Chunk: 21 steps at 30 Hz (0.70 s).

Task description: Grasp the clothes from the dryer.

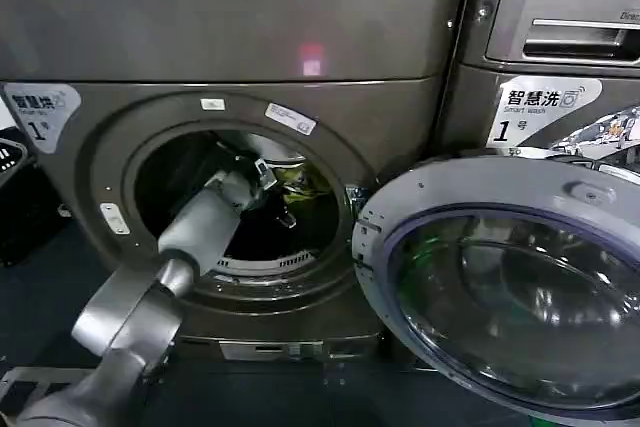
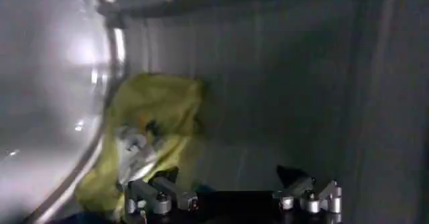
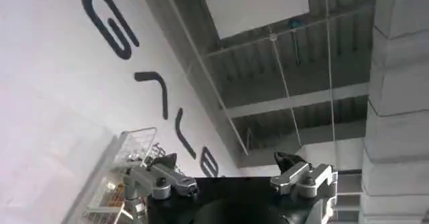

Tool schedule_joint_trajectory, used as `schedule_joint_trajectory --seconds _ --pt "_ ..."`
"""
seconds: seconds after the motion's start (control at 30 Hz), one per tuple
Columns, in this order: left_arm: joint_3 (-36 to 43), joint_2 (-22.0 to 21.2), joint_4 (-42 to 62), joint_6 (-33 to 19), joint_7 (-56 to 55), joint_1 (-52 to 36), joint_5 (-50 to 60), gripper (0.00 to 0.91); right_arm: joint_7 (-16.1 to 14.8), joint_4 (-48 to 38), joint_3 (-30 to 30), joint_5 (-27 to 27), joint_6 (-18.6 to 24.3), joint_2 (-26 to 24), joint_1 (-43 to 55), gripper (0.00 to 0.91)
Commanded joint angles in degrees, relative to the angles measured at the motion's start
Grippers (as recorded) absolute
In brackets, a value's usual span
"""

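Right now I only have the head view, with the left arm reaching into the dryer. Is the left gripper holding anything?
Observer: No. The left wrist view shows the left gripper open, with nothing between its fingers.
Operator: Where are the clothes, then?
Observer: A yellow-green garment lies crumpled against the drum wall ahead of the gripper, off toward one finger rather than centred.
Operator: And the right gripper?
Observer: The right gripper is open too. It is aimed up at a ceiling, away from the dryer.
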Motion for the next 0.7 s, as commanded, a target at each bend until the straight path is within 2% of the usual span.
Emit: schedule_joint_trajectory --seconds 0.03,0.43,0.6,0.7 --pt "3.1 0.6 2.5 -3.9 9.0 -1.6 4.9 0.907 0.0 -0.1 -0.1 -0.2 0.0 0.1 0.0 0.907" --pt "5.2 2.4 4.0 -11.5 19.4 -2.6 0.9 0.907 0.0 -0.2 -0.2 -0.2 0.0 -0.2 -0.1 0.907" --pt "6.6 3.8 3.2 -12.1 19.9 -2.3 -1.0 0.907 0.0 -0.3 0.1 -0.2 0.1 0.1 -0.3 0.907" --pt "9.8 6.4 -2.6 -11.8 20.0 -0.2 -5.3 0.907 -0.1 -0.4 0.3 -0.2 0.1 0.3 -0.5 0.907"
